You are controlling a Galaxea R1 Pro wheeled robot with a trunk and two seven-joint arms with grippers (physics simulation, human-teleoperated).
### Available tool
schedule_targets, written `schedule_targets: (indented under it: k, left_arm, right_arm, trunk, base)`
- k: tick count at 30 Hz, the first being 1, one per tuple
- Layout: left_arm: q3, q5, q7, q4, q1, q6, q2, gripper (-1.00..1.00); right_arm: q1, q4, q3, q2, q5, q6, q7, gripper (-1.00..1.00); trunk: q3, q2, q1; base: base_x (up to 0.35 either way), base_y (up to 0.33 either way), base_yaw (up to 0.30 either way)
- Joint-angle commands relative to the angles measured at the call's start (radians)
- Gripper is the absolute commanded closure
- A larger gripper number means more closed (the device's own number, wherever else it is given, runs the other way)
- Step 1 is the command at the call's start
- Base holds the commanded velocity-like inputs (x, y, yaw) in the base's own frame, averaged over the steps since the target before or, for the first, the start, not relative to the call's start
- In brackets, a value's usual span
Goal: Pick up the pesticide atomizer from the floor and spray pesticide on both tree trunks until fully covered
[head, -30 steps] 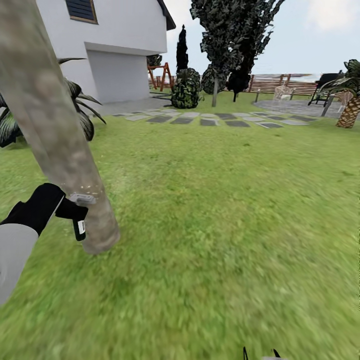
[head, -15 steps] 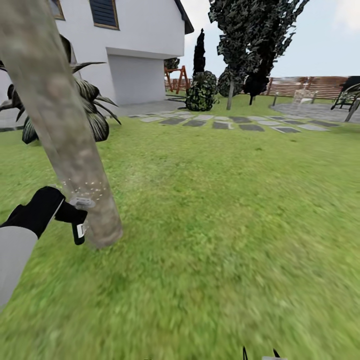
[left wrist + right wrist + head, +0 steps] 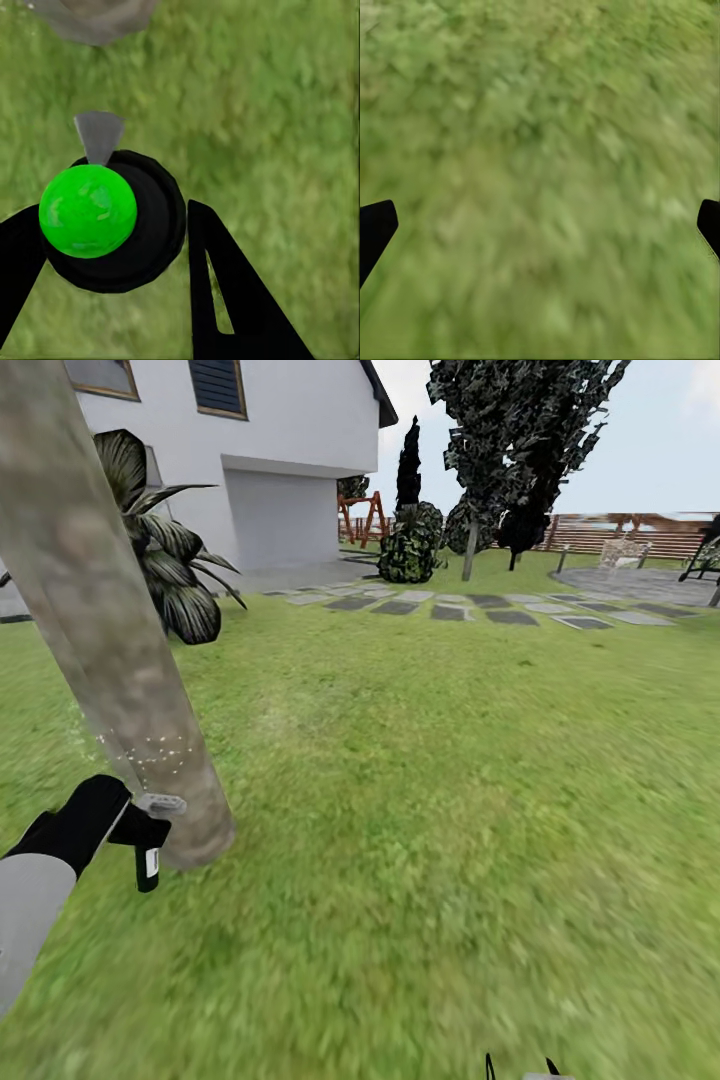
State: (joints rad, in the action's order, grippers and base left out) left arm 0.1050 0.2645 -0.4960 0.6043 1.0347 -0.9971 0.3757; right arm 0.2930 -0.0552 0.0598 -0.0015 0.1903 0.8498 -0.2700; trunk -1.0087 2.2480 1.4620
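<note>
1. Nearest to the leaning tree trunk (image 3: pixel 105 630): left gripper (image 3: pixel 128 822) pinching the pesticide atomizer (image 3: pixel 150 840), held just beside the base of the trunk, grey trigger head level with its lower part, bottle hanging down with a white label showing.
2. Seen from the left wrist: atomizer (image 3: pixel 120 221) clamped between the black fingers (image 3: pixel 225 292), a green round spot on its top, grey nozzle pointing at the foot of the trunk (image 3: pixel 97 16).
3. On the trunk, just above the nozzle: pesticide (image 3: pixel 150 748) as a band of fine pale specks.
4. Well to the right of the trunk, at the bottom edge of the head view: right gripper (image 3: pixel 520 1068), fingertips only; from the right wrist, fingers (image 3: pixel 375 229) spread wide apart over bare grass (image 3: pixel 540 180), holding nothing.
5. Behind the trunk: a dark spiky-leaved plant (image 3: pixel 165 570) and the white house (image 3: pixel 270 450).
6. Farther off beyond the trunk, across the lawn: grey stepping stones (image 3: pixel 450 608), a round dark bush (image 3: pixel 410 545), the second tree (image 3: pixel 500 440) upright with a dark jagged crown.
7. Farthest: brown slat fence (image 3: pixel 620 532).
</note>
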Motion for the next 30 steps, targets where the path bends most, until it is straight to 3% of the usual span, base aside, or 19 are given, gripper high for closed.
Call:
schedule_targets:
  k: [1,3,5,8,13,15,18,23,30]
  left_arm:
    - [-0.040,-0.011,0.009,0.000,-0.014,0.003,0.001,1.00]
    - [-0.107,-0.018,0.039,0.000,-0.032,0.023,0.000,1.00]
    - [-0.137,-0.022,0.091,0.000,-0.055,0.047,-0.001,1.00]
    - [-0.147,-0.026,0.126,0.000,-0.085,0.056,-0.005,1.00]
    - [-0.151,-0.025,0.137,0.001,-0.148,0.063,-0.053,1.00]
    - [-0.155,-0.031,0.138,-0.009,-0.194,0.157,-0.070,1.00]
    - [-0.163,-0.040,0.139,-0.038,-0.235,0.195,-0.077,1.00]
    - [-0.227,-0.043,0.139,-0.037,-0.243,0.203,-0.080,1.00]
    - [-0.238,-0.045,0.205,-0.031,-0.243,0.204,-0.083,1.00]
  right_arm:
    - [0.000,0.000,0.000,0.000,0.000,0.000,0.000,-1.00]
    - [0.000,0.000,0.000,0.000,0.000,0.000,0.000,-1.00]
    - [0.000,0.000,0.000,0.000,0.000,0.000,0.000,-1.00]
    - [0.000,0.000,0.000,-0.001,0.000,0.000,0.000,-1.00]
    - [0.000,0.000,-0.001,0.000,0.000,-0.001,0.000,-1.00]
    - [0.000,0.000,0.000,0.000,0.000,0.000,0.000,-1.00]
    - [0.000,0.000,0.000,0.000,0.000,0.000,0.000,-1.00]
    - [0.000,0.000,-0.001,0.000,0.000,0.000,0.000,-1.00]
    - [0.000,0.000,-0.001,0.000,0.000,0.000,0.000,-1.00]
  trunk:
    - [0.000,0.000,0.000]
    - [0.000,0.000,0.000]
    - [0.000,0.000,0.000]
    - [0.000,0.000,0.000]
    - [0.000,0.000,0.000]
    - [0.000,0.000,0.000]
    - [0.000,0.000,0.000]
    - [0.000,0.000,0.000]
    - [0.000,0.000,0.000]
  base:
    - [0.229,-0.079,0.000]
    - [0.128,-0.041,0.000]
    - [0.034,-0.011,0.000]
    - [0.009,-0.003,0.000]
    - [0.001,0.000,0.159]
    - [0.000,0.000,0.200]
    - [0.000,0.000,0.043]
    - [0.019,0.000,0.004]
    - [0.253,0.000,0.204]
